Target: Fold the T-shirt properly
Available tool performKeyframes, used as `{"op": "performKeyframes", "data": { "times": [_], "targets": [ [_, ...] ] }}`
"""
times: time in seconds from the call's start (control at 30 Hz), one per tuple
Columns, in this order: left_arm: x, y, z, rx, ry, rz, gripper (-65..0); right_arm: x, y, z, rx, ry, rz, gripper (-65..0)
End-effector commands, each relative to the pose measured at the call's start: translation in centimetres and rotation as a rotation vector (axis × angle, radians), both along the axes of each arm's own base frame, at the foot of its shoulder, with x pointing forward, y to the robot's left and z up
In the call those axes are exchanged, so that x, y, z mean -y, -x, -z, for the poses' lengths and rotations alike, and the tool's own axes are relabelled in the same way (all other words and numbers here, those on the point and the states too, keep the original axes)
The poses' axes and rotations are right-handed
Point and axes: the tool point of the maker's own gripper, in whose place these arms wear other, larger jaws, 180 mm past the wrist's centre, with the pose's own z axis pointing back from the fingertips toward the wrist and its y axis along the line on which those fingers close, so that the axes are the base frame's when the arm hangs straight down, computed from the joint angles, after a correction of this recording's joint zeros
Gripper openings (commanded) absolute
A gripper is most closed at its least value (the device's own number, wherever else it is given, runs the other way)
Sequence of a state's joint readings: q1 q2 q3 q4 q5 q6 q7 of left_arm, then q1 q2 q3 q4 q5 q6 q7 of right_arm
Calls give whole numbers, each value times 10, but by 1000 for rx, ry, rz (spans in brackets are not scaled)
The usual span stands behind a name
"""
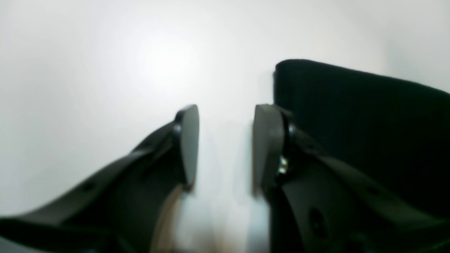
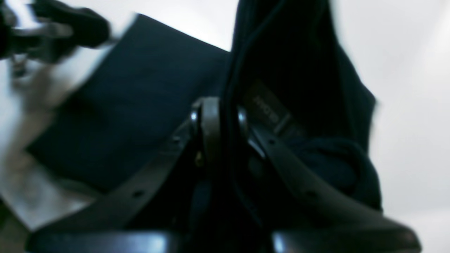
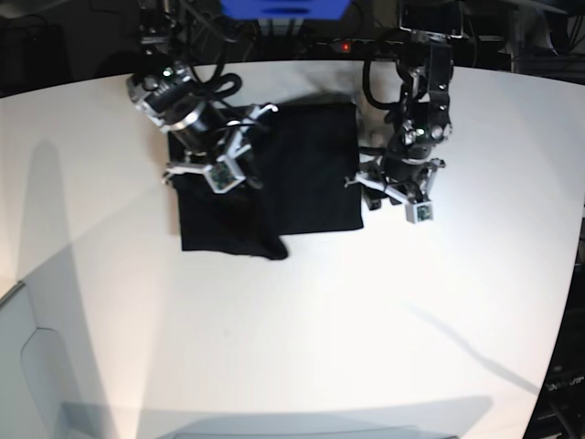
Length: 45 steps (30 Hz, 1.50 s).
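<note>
The black T-shirt [image 3: 311, 174] lies partly folded on the white table [image 3: 320, 320], toward its far side. My right gripper [image 2: 226, 126] is shut on a raised fold of the T-shirt [image 2: 299, 70], next to a small label [image 2: 270, 112]. The rest of the cloth lies flat to the left in that view. In the base view this gripper [image 3: 239, 154] is over the shirt's left half. My left gripper [image 1: 226, 140] is open with nothing between its fingers, low over bare table just beside the edge of the T-shirt [image 1: 369, 133]. In the base view it [image 3: 377, 183] is at the shirt's right edge.
Cables and a blue box [image 3: 283, 7] sit beyond the table's far edge. The left arm [image 2: 52, 28] shows blurred at the top left of the right wrist view. The table's edge curves along the left and right sides.
</note>
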<state>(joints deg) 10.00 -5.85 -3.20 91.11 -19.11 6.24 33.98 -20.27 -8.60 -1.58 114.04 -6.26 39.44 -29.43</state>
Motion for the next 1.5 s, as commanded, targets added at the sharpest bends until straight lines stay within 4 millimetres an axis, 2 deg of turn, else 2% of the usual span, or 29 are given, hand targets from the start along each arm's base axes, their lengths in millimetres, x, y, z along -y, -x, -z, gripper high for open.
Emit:
{"op": "performKeyframes", "data": {
  "times": [0.0,0.3,0.5,0.57,0.67,0.83,1.0,1.2,1.33,1.47],
  "targets": [
    [0,-6,-8,32,-2,1,-402,-12,-6,-15,50,-48,-25,-650],
    [0,-5,-7,29,-2,3,-402,-55,-11,5,2,-86,-145,-650],
    [0,-4,-6,26,-2,3,-402,-95,-13,-12,48,-109,-264,-650],
    [0,-4,-6,26,-2,3,-402,-109,-9,-10,42,-114,-308,-650],
    [-1,-3,-6,24,-5,3,-402,-119,-8,-4,27,-112,-343,-650],
    [-3,-4,-11,37,-7,0,-402,-124,-13,12,-11,-101,-359,-650],
    [-1,-1,-30,82,-10,10,-402,-122,-15,8,1,-103,-352,-650],
    [-10,7,-54,133,-48,28,-402,-121,-17,1,21,-105,-351,-650],
    [-42,22,-62,137,-92,-39,-402,-122,-16,0,23,-106,-353,-650],
    [-77,35,-55,106,-128,-116,-402,-123,-16,0,24,-106,-355,-650]
  ]
}}
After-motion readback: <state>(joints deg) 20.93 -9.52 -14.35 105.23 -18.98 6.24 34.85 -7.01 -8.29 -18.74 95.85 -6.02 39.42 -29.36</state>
